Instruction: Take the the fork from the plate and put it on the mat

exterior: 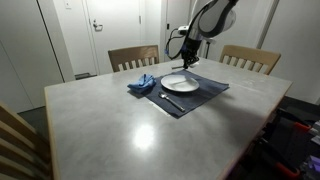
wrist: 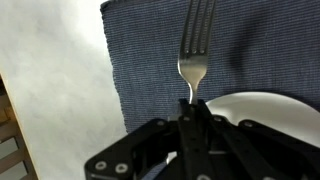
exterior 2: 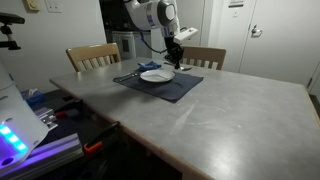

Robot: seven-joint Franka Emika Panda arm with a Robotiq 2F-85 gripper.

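Observation:
In the wrist view a silver fork [wrist: 195,45] is held by its handle in my shut gripper [wrist: 192,108], tines pointing away, hanging above the dark blue mat [wrist: 150,60]. The white plate's rim [wrist: 262,104] lies just to the right of the jaws. In both exterior views my gripper [exterior: 187,60] [exterior 2: 175,58] hovers above the far edge of the white plate [exterior: 180,83] [exterior 2: 157,75], which sits on the mat [exterior: 207,91] [exterior 2: 178,88]. The fork shows as a thin silver piece in the exterior views.
A crumpled blue cloth [exterior: 143,83] lies at the mat's edge and another utensil [exterior: 170,101] lies on the mat beside the plate. Wooden chairs [exterior: 133,57] [exterior: 250,58] stand behind the grey table [exterior: 120,130].

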